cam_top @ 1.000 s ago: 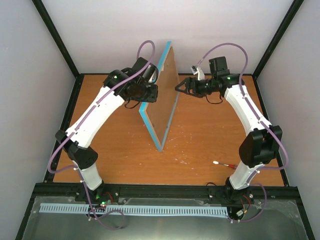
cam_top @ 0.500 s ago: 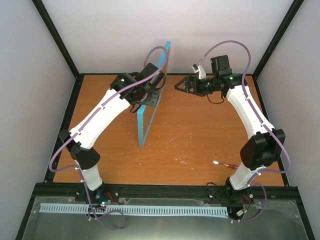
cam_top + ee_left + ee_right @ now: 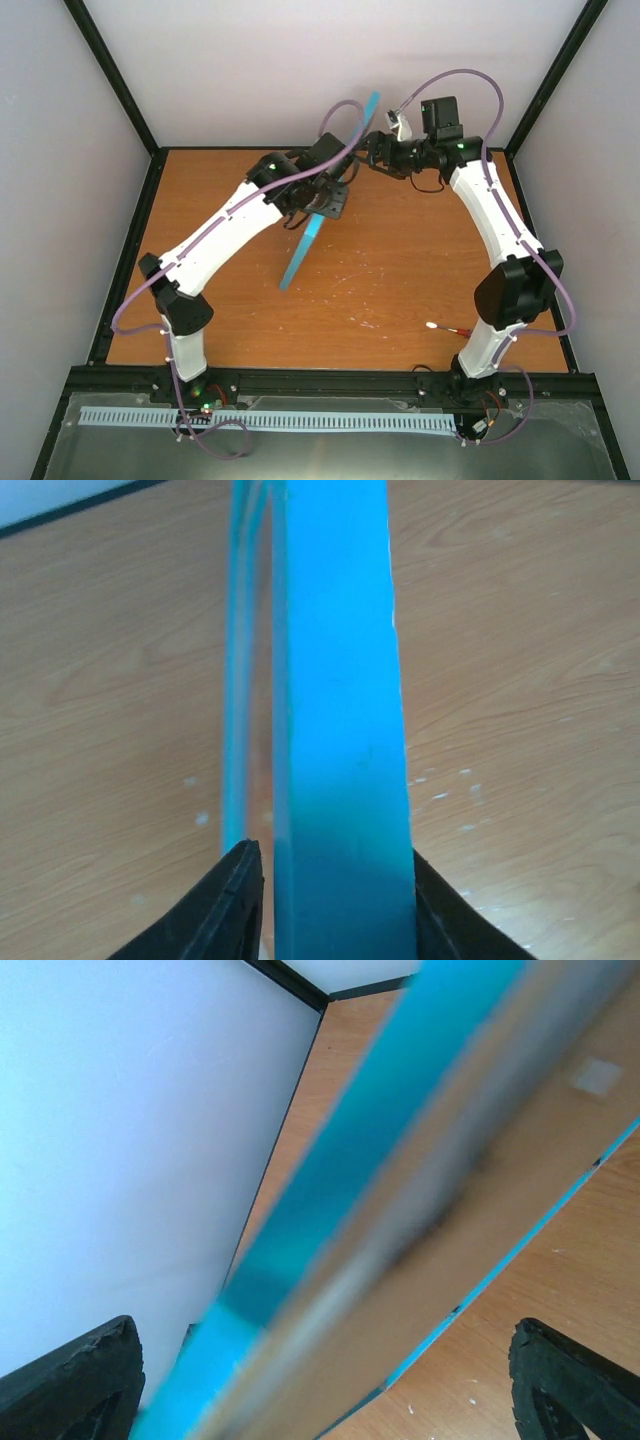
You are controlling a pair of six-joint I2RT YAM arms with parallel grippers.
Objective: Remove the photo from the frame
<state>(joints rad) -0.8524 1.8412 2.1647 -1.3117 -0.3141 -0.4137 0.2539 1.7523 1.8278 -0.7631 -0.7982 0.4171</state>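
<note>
From above, the frame (image 3: pixel 303 248) shows only as a thin blue edge, so both its faces and the photo are out of sight. The left gripper (image 3: pixel 322 205) covers its middle stretch. The right gripper (image 3: pixel 372 148) blends into dark cables, its fingers hard to separate. A small red-and-white object (image 3: pixel 447 329) on the table (image 3: pixel 400 280) is too small to identify.

The left wrist view cuts the frame's edge off at top and bottom and shows only the fingertips (image 3: pixel 238 905). In the right wrist view the frame is blurred and runs out of the picture. That gripper's fingertips (image 3: pixel 70 1385) are clipped at the lower corners.
</note>
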